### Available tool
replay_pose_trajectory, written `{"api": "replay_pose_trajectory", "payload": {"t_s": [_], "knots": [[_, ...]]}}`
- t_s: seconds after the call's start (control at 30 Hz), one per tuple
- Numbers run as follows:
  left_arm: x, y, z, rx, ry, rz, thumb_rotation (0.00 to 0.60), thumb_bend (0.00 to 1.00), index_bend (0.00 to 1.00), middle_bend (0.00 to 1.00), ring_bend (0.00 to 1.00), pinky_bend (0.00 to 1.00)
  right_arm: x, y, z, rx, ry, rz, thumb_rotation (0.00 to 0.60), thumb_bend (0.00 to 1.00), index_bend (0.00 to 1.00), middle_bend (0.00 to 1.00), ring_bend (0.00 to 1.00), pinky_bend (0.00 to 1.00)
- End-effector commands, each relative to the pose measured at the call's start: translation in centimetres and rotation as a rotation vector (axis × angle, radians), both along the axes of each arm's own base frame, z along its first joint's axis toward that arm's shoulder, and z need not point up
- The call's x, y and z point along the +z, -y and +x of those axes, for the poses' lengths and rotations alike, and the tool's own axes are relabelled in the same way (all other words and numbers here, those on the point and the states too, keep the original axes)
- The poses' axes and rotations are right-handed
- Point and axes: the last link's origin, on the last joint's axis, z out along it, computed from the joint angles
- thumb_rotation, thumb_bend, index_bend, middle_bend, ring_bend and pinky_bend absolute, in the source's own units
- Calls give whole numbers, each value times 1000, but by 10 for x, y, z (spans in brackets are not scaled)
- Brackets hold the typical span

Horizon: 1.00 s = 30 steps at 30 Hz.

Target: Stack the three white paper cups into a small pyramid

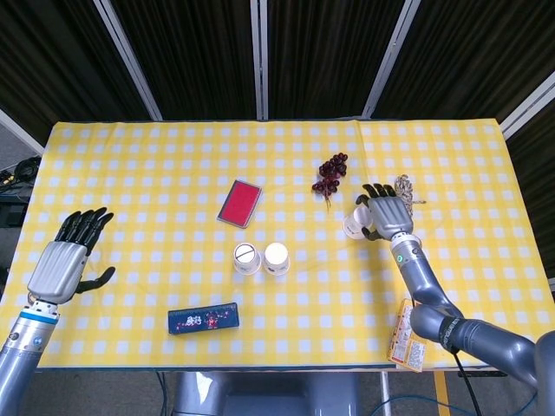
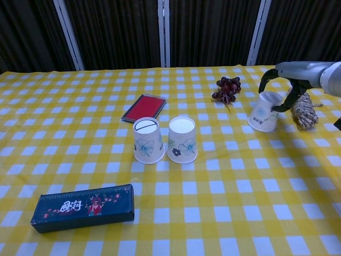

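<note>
Two cups point(image 2: 165, 140) stand upside down and touching, side by side, just in front of the red case point(image 2: 144, 108); this reads as the base of the pyramid, already set. The third cup point(image 2: 264, 111) stands apart, well to the right of the case and just in front of the grapes point(image 2: 227, 87), inverted and leaning a little. The right hand point(image 1: 385, 215) reaches it from the right side, nearly level, fingers curved down around the upturned bottom; one fingertip appears to touch the cup's side in the chest view, but a firm grip cannot be confirmed. Judgement: the hand is placed to take this cup from the side, near its top, so that it can be carried over and set on the pair. The rope coil point(image 2: 303, 110) lies just beside the cup and could be snagged. The left hand point(image 1: 66, 258) hovers far to the left of the case, fingers spread, holding nothing. A dark box point(image 2: 82, 207) lies in front of the pair.
</note>
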Motion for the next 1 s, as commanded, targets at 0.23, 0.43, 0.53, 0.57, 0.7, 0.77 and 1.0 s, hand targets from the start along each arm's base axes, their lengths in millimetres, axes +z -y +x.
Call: {"api": "replay_pose_trajectory", "payload": {"t_s": [0.23, 0.43, 0.53, 0.57, 0.7, 0.77, 1.0], "knots": [[-1, 1, 1, -4, 1, -9, 600, 304, 0, 0, 0, 0, 5, -3, 11, 48, 30, -51, 600, 296, 466, 187, 0, 3], [0, 0, 0, 3, -2, -4, 600, 304, 0, 0, 0, 0, 23, -13, 44, 159, 75, -79, 600, 295, 464, 183, 0, 3], [-1, -1, 0, 6, -5, -5, 600, 303, 0, 0, 0, 0, 33, -25, 67, 224, 109, -78, 600, 295, 464, 182, 0, 3], [-1, -1, 0, 6, -5, -5, 600, 303, 0, 0, 0, 0, 35, -29, 75, 242, 120, -75, 600, 296, 464, 182, 0, 3], [-1, -1, -1, 9, -7, -6, 600, 303, 0, 0, 0, 0, 41, -48, 106, 319, 157, -56, 600, 296, 464, 180, 0, 2], [-1, -2, -1, 9, -6, -7, 600, 303, 0, 0, 0, 0, 41, -54, 115, 334, 170, -48, 600, 296, 464, 180, 0, 2], [0, 0, 0, 4, -4, -9, 600, 303, 0, 0, 0, 0, 27, -75, 142, 382, 239, -13, 600, 297, 467, 179, 0, 3]]}}
